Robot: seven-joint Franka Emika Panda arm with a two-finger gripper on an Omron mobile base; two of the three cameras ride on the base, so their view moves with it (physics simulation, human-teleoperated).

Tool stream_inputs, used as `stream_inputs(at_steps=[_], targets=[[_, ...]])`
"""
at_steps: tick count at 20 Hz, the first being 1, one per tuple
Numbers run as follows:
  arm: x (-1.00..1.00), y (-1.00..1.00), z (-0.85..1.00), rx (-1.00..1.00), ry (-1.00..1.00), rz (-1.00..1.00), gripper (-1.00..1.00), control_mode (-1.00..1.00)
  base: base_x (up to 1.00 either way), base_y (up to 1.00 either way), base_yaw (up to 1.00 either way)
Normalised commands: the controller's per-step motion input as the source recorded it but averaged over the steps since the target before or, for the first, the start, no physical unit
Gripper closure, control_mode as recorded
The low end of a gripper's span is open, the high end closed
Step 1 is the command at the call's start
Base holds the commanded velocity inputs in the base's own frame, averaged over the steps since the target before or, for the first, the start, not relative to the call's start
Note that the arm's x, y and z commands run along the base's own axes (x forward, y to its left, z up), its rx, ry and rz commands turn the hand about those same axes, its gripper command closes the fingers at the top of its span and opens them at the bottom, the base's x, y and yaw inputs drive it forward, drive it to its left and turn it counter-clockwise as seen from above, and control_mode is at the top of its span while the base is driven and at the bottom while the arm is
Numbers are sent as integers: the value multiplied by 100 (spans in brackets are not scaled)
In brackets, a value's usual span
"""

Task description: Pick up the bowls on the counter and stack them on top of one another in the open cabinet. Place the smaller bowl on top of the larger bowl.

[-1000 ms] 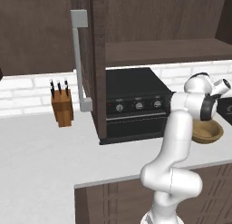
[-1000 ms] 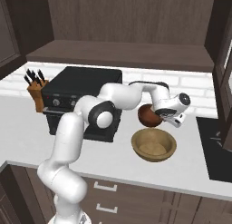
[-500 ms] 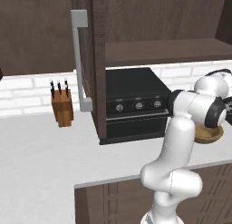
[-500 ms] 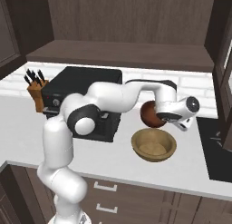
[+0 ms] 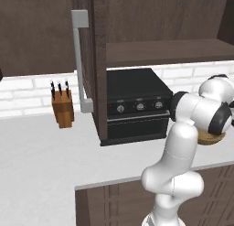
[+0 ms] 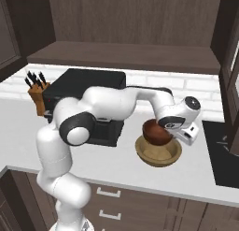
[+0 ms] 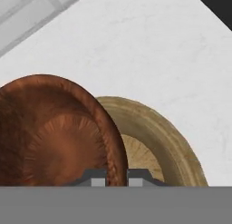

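The smaller reddish-brown bowl (image 7: 59, 132) (image 6: 156, 132) hangs tilted in my gripper (image 7: 117, 177) (image 6: 172, 131), whose fingers are shut on its rim. Just below and beside it, the larger light tan bowl (image 7: 158, 137) (image 6: 158, 154) (image 5: 211, 138) rests on the whitish counter (image 6: 116, 164) (image 5: 45, 165); the brown bowl overlaps its left part. I cannot tell whether the two bowls touch. The open cabinet's shelf (image 5: 169, 53) (image 6: 121, 54) runs above the counter, with its door and grey bar handle (image 5: 77, 60) swung out to the left.
A black oven (image 5: 135, 106) (image 6: 88, 90) stands on the counter under the shelf. A knife block (image 5: 63, 108) (image 6: 36, 92) sits against the brick wall at the left. A black inset surface (image 6: 224, 150) lies right of the bowls.
The arm's elbow has swung out. The hand with the brown bowl has come lower, closer over the tan bowl, which has stayed put.
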Motion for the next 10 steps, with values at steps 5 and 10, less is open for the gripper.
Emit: stream_inputs(at_steps=[5, 10], targets=[[-34, -2, -52, 0, 1, 0, 100, -100, 0, 0, 0], [-2, -1, -43, -3, -1, 0, 100, -100, 0, 0, 0]])
